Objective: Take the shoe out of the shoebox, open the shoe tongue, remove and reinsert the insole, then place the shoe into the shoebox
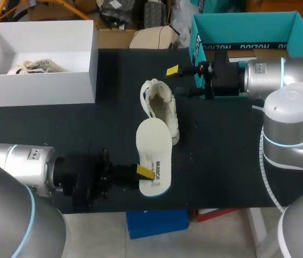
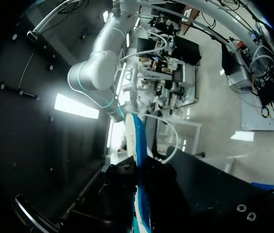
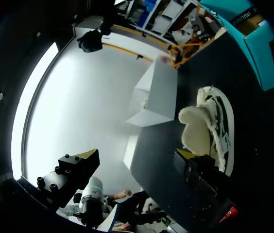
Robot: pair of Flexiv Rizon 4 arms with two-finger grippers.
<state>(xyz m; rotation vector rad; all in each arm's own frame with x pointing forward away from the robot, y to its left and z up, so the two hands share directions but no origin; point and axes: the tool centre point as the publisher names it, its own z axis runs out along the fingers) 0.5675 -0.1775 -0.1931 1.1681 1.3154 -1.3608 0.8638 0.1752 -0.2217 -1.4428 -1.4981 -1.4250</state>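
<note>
A white shoe is seen lying on the black table, out of the white shoebox and well apart from it, roughly between that box and the teal box at the far right. Its white insole has been taken out and is held just beside the shoe's near end, overlapping it slightly in the head view. The left gripper is pinched on the near end of the insole, with one yellow tip pressed on its upper face; in the left wrist view the insole is seen edge-on, running out from between the fingers. The right gripper is held above the table just beside the far end of the shoe, in front of the teal box, with its fingers spread wide and nothing between them. In the right wrist view the shoe lies ahead of one yellow fingertip. Something pale lies inside the white shoebox; what it is cannot be told.
</note>
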